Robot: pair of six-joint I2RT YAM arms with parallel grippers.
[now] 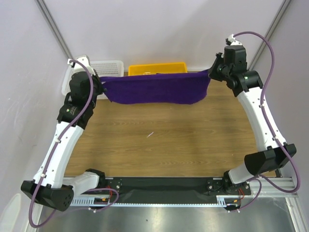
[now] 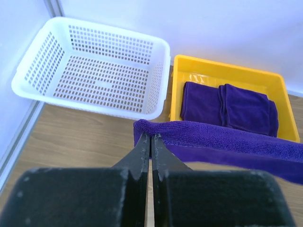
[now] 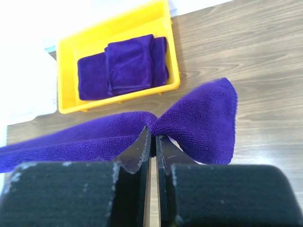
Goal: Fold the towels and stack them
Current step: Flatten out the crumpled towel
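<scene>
Pale lilac walls (image 1: 145, 29) enclose a wood-grain table (image 1: 159, 140) (evenly lit).

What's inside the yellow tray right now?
The yellow tray holds folded purple towels: one lying flat, a smaller folded one overlapping it. The tray floor beneath them is covered, so any further layers cannot be seen.

left claw (image 2: 151, 138), right claw (image 3: 152, 136) black; arms (image 1: 60, 145) white, cables (image 1: 251, 32) purple.

The deep purple terry towel (image 1: 157, 90) hangs stretched between the left gripper (image 1: 103, 85) and right gripper (image 1: 211, 73), overlapping the yellow plastic tray (image 1: 157, 68).
</scene>
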